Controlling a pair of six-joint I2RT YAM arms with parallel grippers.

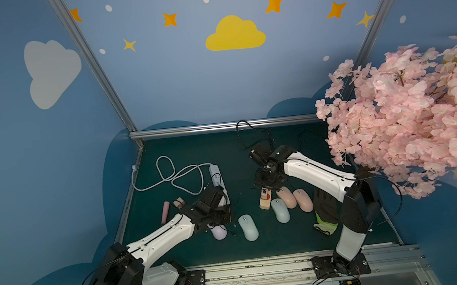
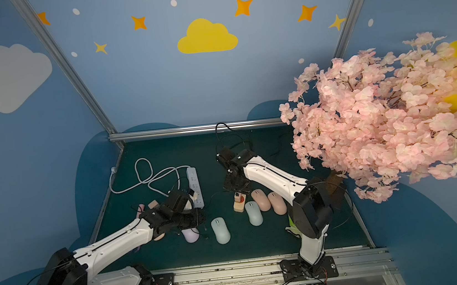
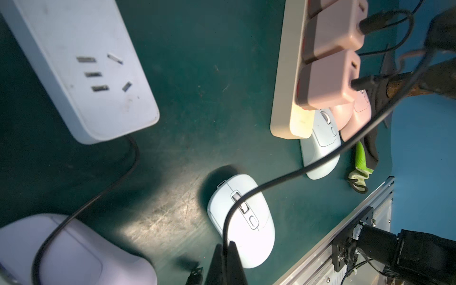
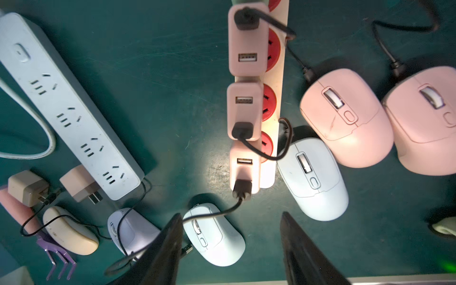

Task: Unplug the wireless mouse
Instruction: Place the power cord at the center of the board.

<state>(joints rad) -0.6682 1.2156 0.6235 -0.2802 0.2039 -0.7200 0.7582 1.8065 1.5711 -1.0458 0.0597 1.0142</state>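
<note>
1. Left gripper (image 3: pixel 225 248), nearest the robot's base, is pinched fully closed on a thin black cable (image 3: pixel 296 172). The left wrist view shows the cable passing between its two fingers.
2. Just beside that grip, a loose connector (image 3: pixel 196 271) lies on the green mat (image 1: pixel 289 238), plugged into nothing. It looks like the free end of the same cable, though I cannot be sure.
3. Light blue wireless mouse (image 1: pixel 248 227), the task's object, sits on the mat a little farther out, between the two arms. The cable drapes across its back rather than entering its front edge.
4. Right gripper (image 4: pixel 230 217) hovers farther back, above the near end of a cream power strip (image 4: pixel 269 177). Its jaws are partly apart and hold nothing.
5. On that strip, the nearest pink charger (image 4: pixel 244 162) has the cable's black USB plug (image 4: pixel 242 188) seated in it.
6. Beyond and beside the strip lie a second light blue mouse (image 4: pixel 313 182) and two pink mice (image 4: pixel 345 118), each with its own lead.
7. Progress, as a judgement: the mouse end appears to be out already. The charger end is left to pull, and the right gripper seems placed for that.
8. Both top views hide the left pinch under the arm's wrist; only the left wrist view shows it. Both wrist views show the plug seated in the charger. The top views alone show both arms at once.
</note>
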